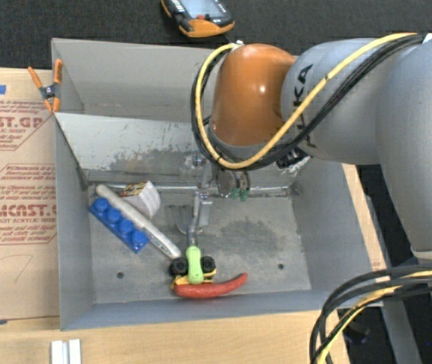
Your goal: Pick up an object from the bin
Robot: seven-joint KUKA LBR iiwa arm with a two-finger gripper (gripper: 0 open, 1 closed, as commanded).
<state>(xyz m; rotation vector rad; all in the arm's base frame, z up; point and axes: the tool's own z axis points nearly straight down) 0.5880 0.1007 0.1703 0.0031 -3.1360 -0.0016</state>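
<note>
My gripper [196,230] hangs below the orange wrist cover, near the middle of the bin floor. Just in front of it lies a green handle over a small yellow toy car with black wheels [193,265], its top end close under the gripper's tip. A red chili pepper [211,287] lies against the car at the bin's front wall. To the left, a grey rod [142,222] lies on the slant beside a blue studded block [118,224].
A white crumpled piece [147,197] sits by the rod's upper end near the back wall. The arm and its yellow cables cover the bin's back right. Bare floor shows right of the gripper.
</note>
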